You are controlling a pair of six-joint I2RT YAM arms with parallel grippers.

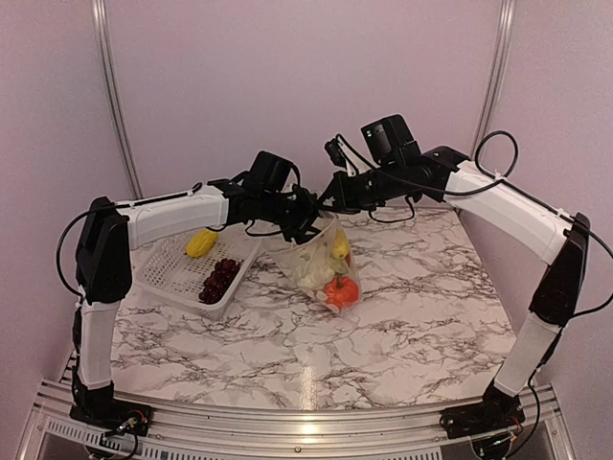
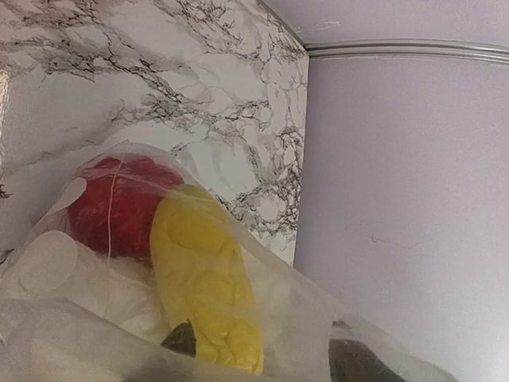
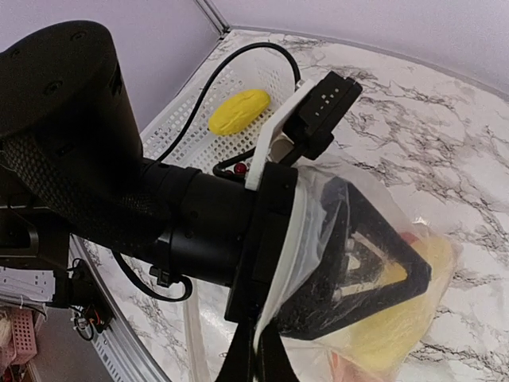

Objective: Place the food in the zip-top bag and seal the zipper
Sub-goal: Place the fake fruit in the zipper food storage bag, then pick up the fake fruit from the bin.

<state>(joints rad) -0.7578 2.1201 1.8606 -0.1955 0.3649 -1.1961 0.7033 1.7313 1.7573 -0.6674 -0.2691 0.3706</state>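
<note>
The clear zip-top bag (image 1: 321, 268) hangs mouth-up over the marble. My right gripper (image 3: 265, 358) is shut on its mouth edge, where the pale zipper (image 3: 296, 231) runs into the jaws. The mouth gapes. My left gripper (image 2: 270, 354) reaches inside the bag, jaws apart, its dark fingertips (image 2: 181, 340) showing through the film. A yellow piece (image 2: 203, 278) lies against one fingertip without filling the gap. Below it sit the red pepper (image 2: 119, 207), white cauliflower (image 2: 48, 263) and orange fruit (image 1: 340, 290).
A white perforated basket (image 1: 168, 278) stands left of the bag, holding a second yellow piece (image 1: 200, 241) and the purple grape bunch (image 1: 220, 280). The left arm (image 3: 159, 207) crosses close in front of my right wrist. Pink walls border the table at the back.
</note>
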